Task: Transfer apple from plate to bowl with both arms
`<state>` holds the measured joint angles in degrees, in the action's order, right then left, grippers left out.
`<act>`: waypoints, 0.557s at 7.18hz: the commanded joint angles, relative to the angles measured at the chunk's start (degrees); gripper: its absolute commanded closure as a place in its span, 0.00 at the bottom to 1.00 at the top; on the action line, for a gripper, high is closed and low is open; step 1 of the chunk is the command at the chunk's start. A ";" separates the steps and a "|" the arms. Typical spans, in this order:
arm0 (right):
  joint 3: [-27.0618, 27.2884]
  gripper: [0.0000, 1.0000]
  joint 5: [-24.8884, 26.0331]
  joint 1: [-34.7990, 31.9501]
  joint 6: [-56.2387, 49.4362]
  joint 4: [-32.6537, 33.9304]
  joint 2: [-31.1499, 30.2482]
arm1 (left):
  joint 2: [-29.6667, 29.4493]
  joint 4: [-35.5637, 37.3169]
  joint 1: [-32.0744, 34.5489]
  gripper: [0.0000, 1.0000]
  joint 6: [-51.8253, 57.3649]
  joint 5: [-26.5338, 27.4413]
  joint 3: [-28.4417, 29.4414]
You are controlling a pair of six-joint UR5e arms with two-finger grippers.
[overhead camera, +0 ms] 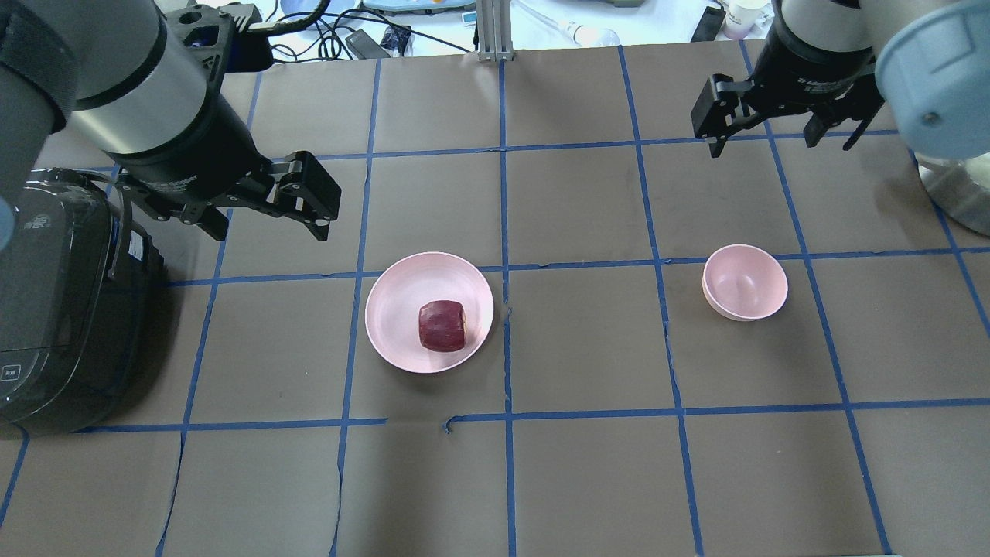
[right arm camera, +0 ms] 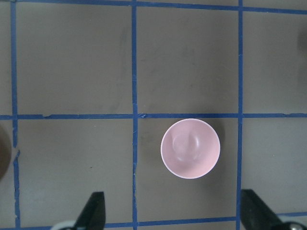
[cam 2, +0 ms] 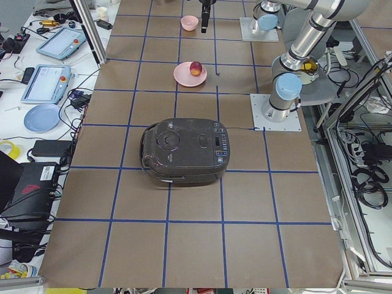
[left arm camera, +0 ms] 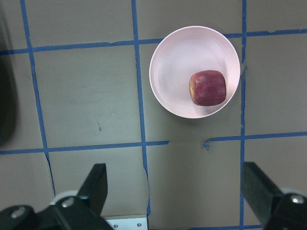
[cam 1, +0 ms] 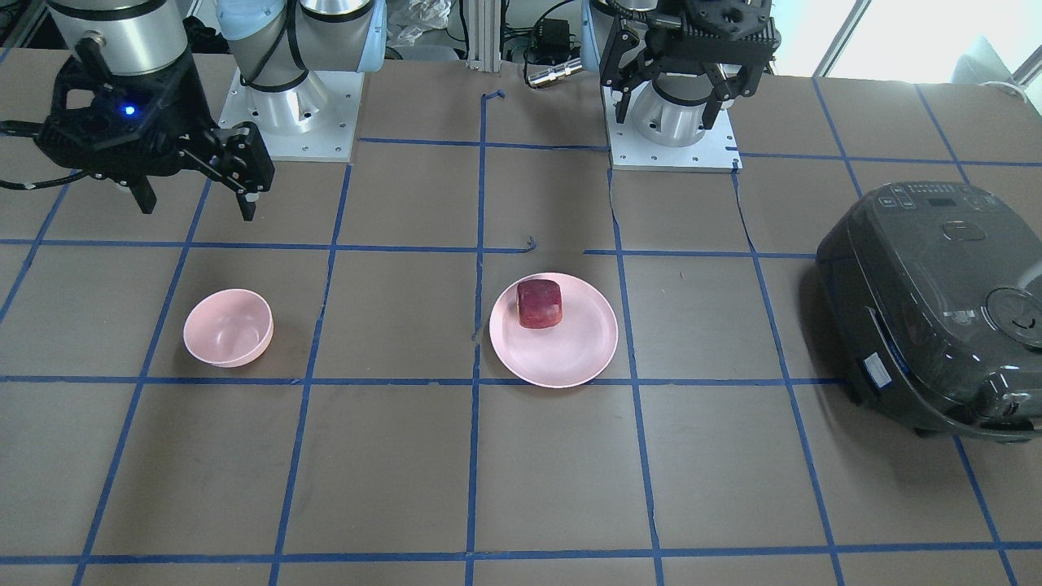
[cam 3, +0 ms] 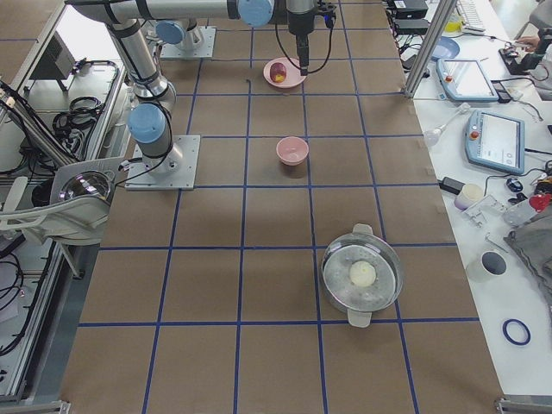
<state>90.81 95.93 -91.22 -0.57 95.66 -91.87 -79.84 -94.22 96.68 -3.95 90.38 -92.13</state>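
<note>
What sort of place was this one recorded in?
Probably a robotics lab. The left arm and right arm are bolted to a table gridded with blue tape, control tablets lie on a side bench, and a rice cooker sits there, seemingly a prop.

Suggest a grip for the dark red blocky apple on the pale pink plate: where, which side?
Pinch the dark red blocky apple across its flatter opposite sides, probably straight from above with the open left gripper. It sits uncovered, off-centre on the flat pale pink plate.

Silver arms [overhead camera: 131,85] bear blue caps [overhead camera: 936,77], black fingers [overhead camera: 313,189].
</note>
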 commanded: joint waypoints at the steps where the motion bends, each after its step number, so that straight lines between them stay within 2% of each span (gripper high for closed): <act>1: -0.02 0.00 -0.04 -3.77 0.31 -0.48 -0.42 | 0.04 0.00 0.00 0.00 0.00 0.06 0.02; 4: -0.19 0.00 0.05 -3.79 0.31 -0.57 -0.95 | 0.12 -0.09 0.00 0.00 0.00 0.15 -0.06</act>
<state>90.73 96.02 -94.88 -0.27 95.11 -92.63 -79.73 -94.27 96.68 -3.96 90.57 -92.12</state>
